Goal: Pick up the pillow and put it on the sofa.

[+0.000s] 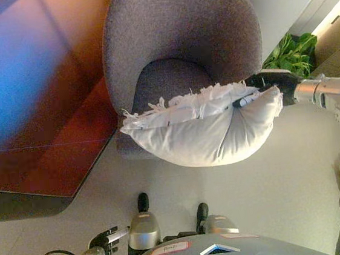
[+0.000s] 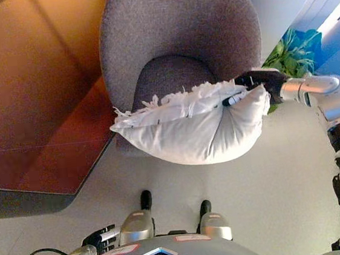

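Observation:
A white pillow (image 1: 204, 130) with a frayed fringe hangs in the air just in front of the seat of a grey round-backed sofa chair (image 1: 178, 35). My right hand (image 1: 263, 87) comes in from the right and is shut on the pillow's right end, bunching the cloth. The pillow's lower edge sags below the seat front. My left hand (image 1: 106, 239) stays low at the bottom left with its fingers loosely straight, holding nothing.
A reddish-brown wooden surface (image 1: 47, 116) fills the left side beside the chair. A green potted plant (image 1: 293, 53) stands to the right of the chair, behind my right arm. Pale floor (image 1: 256, 191) lies in front of the chair.

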### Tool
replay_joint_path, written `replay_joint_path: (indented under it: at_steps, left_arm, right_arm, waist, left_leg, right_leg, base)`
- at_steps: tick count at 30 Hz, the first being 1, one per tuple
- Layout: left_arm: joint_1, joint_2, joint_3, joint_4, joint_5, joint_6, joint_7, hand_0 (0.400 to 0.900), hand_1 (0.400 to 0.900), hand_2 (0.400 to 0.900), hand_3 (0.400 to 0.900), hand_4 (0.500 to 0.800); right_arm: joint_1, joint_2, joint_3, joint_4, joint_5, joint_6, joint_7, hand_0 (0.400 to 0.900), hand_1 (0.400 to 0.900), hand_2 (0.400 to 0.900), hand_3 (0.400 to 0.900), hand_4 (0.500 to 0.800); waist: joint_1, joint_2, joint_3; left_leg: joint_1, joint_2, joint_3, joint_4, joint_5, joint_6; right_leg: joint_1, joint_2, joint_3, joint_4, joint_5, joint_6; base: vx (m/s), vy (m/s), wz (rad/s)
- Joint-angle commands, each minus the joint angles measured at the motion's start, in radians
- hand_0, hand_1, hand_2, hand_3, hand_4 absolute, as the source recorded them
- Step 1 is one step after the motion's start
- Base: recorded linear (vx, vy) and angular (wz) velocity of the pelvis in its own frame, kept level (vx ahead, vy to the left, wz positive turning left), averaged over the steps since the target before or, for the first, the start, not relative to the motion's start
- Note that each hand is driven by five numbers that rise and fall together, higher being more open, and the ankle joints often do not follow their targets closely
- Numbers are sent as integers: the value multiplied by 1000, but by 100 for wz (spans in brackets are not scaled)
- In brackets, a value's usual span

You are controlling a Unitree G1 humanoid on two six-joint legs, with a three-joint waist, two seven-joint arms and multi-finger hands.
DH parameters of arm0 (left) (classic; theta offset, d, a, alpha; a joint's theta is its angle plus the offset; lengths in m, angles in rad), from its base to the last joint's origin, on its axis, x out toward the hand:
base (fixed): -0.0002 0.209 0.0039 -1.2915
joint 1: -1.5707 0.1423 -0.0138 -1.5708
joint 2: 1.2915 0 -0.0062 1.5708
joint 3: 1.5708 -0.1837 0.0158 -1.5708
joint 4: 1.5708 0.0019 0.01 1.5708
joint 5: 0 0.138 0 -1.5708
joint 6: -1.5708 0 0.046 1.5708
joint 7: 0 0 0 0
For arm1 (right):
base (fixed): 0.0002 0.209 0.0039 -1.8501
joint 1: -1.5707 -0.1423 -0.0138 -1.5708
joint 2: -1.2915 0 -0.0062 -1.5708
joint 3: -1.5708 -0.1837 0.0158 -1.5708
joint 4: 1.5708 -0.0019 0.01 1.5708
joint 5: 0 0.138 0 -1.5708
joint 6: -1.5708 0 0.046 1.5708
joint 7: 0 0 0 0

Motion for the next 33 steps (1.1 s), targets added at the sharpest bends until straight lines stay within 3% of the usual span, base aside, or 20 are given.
replay_joint_path:
  at_steps: [1, 5, 13, 19, 26, 33]
  left_arm:
    - [-15, 12, -46, 86, 20, 7, 16, 900, 900, 900, 900, 800]
    - [-13, 15, -49, 100, 21, 11, 17, 900, 900, 900, 900, 800]
    - [13, 21, -50, 141, 57, -3, 23, 900, 900, 900, 900, 800]
    - [23, 63, -44, 136, 95, -28, 19, 900, 900, 900, 900, 800]
    - [-8, 76, -61, 100, 58, -76, -9, 900, 900, 900, 900, 800]
    - [-7, 70, -76, 65, 0, -128, -24, 900, 900, 900, 900, 800]
  right_arm:
    - [-351, -16, -30, 4, 288, -10, -14, 400, 400, 400, 400, 500]
    - [-414, 40, -6, 65, 327, 54, -39, 400, 400, 400, 400, 500]
    - [-470, 111, -46, 275, 368, 95, -97, 400, 400, 400, 400, 500]
    - [-512, 100, -93, 443, 416, 99, -235, 400, 400, 400, 400, 500]
    - [-523, 70, -117, 474, 474, 31, -323, 400, 400, 400, 400, 500]
    - [-526, 19, -150, 590, 376, -15, -366, 400, 400, 400, 400, 500]
  waist:
    - [53, -3, -130]
    - [79, -3, -142]
    - [148, -2, -147]
    - [211, 17, -100]
    - [230, 96, 32]
    - [214, 188, 108]
  left_leg:
    - [107, 40, 8, 19, -125, -18]
    - [108, 36, -7, 17, -123, -17]
    - [95, 33, -61, 5, -113, -19]
    - [24, 51, -118, 14, -80, -36]
    - [-107, 66, -180, 30, -35, -51]
    - [-166, 69, -185, 28, -15, -58]
  right_leg:
    - [-5, -22, -27, 54, 0, 15]
    - [2, -19, -46, 58, -7, 12]
    - [34, -9, -102, 59, -34, 4]
    - [10, -1, -140, 81, -62, -12]
    - [-121, 0, -174, 138, -69, -31]
    - [-205, -10, -159, 184, -88, -39]
  base:
    - [44, 18, 9]
    - [70, 11, 13]
    - [124, -36, 26]
    - [40, -105, 36]
    - [-193, -122, 18]
    - [-128, -43, -6]
